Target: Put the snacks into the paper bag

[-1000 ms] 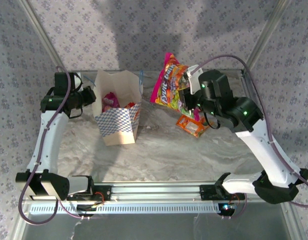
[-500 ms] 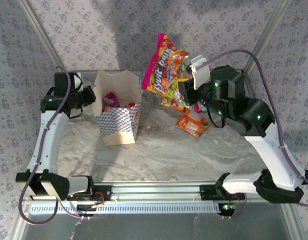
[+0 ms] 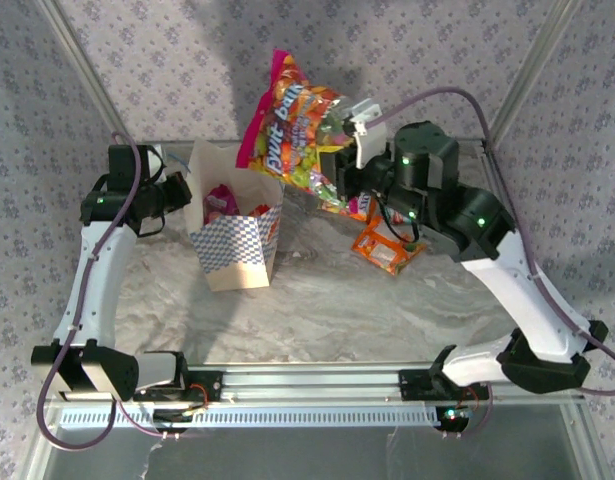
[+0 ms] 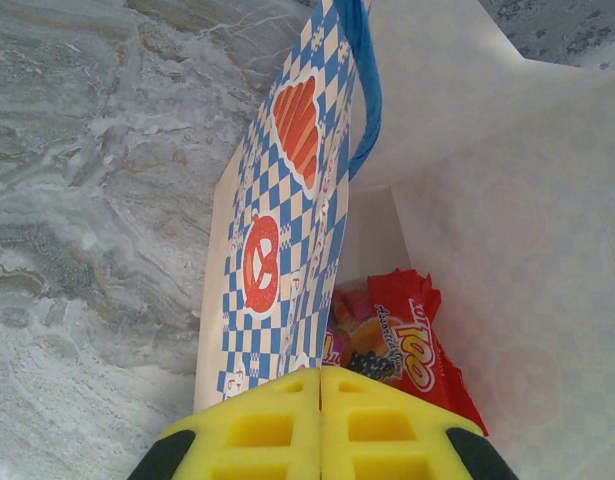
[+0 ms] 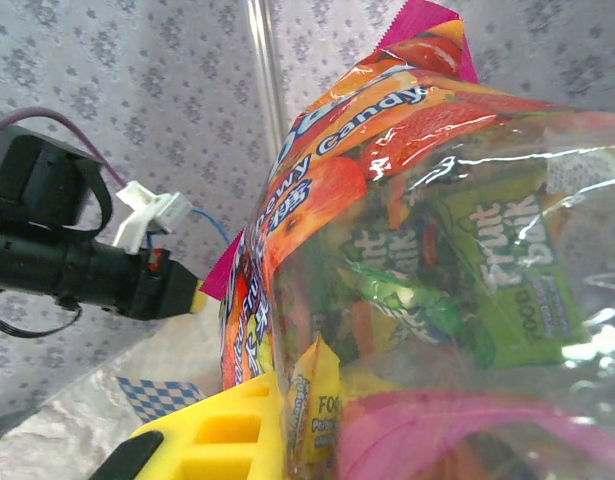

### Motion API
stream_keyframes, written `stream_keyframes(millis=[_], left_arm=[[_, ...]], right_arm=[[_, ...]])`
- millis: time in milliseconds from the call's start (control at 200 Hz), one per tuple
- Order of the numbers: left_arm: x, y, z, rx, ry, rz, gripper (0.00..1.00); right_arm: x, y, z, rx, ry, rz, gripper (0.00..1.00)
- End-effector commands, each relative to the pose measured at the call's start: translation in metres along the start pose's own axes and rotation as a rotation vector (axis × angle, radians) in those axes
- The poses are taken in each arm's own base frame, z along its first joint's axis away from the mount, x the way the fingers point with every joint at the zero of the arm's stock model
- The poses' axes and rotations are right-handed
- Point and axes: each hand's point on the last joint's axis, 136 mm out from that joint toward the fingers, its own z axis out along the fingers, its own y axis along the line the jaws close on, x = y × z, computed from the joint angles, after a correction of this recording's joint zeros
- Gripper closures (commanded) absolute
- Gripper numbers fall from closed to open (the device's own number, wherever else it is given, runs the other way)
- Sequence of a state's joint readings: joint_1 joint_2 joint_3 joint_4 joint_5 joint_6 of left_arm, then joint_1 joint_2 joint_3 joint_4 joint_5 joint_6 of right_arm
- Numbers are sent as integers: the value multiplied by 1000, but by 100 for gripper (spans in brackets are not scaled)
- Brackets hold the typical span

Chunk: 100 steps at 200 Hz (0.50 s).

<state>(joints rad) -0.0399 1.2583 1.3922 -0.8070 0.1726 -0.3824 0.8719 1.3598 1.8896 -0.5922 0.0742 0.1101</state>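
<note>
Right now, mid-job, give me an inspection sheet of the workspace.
Surface: grey marbled tabletop, no spills seen.
Job's things: cream paper bag with blue checkered band upright, open; red glossy packet inside; large multicoloured pink-edged packet aloft near its mouth; small orange packet on the table.
Clutter: nothing seen.
Grippers: left gripper shut on the bag's rim; right gripper shut on the multicoloured packet.
Cables: purple cable along each arm, unsnagged.
Surroundings: grey patterned cloth walls, metal frame posts.

The top external camera looks down from above and behind the arm bases over the whole table (image 3: 317,300). The left wrist camera peers steeply down, close, into the paper bag (image 4: 457,150). The right wrist camera, pressed against the multicoloured packet (image 5: 417,180), faces the left arm (image 5: 67,265); the overhead view shares these.
</note>
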Motion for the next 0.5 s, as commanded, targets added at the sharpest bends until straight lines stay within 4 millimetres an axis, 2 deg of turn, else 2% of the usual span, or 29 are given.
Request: stream_keyframes(millis=[0,165,495], left_arm=[[-6,-9,-7,48,-36,16,94],[-9,-12,-9,62,-52,6,95],[-7,-7,-13,46,-59,16,94]], right_arm=[[-82,19,-21,-87,-304,74,99],[-80,30,1,-107,-298,99,97],[-64,31,48,-62,-239,91,96]])
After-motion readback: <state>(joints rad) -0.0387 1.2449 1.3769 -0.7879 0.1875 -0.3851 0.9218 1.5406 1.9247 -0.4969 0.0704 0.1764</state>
